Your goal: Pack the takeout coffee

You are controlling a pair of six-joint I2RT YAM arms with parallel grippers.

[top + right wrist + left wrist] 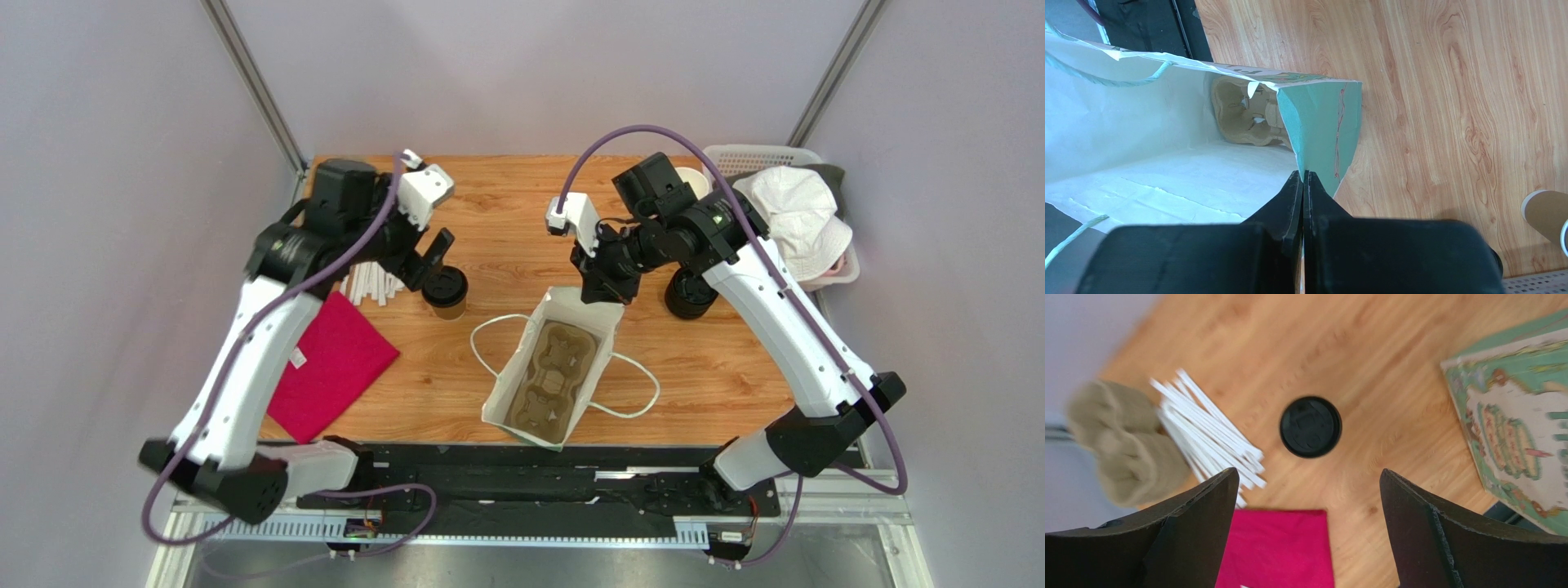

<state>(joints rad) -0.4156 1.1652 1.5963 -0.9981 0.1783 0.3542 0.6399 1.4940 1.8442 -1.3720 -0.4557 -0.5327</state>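
**Left tool poised over the lidded cup, right tool pinching the bag**

The step in hand looks like the reach for the takeout coffee (445, 292). It stands upright on the bench (711, 368), left of the paper bag (507, 374) and apart from it, not yet gripped.

In the left wrist view its black lid (1310, 427) sits between and beyond the two fingers, about on the midline. To do this well, I would centre the tool on the lid and come straight down. The fingers should close on the paper wall under the lid rim, not on the lid itself, which could pop off. A soft squeeze should do, since a paper cup dents, and the cup should be kept level all the way to the bag.

The white straws (1207, 432) lie near the cup on the side of the left finger (1198, 527), so that finger needs to drop clear of them. The pink cloth (1281, 548) lies nearer the arm and looks out of the way.

The left tool (1308, 474) stands wide apart, holding and touching nothing.

The right tool (1304, 177) is pressed together on the top edge of the bag, at the corner of its green side panel. This props the mouth open, and the moulded cup carrier (1244, 113) shows inside on the bottom. The coffee probably belongs in one of its wells.
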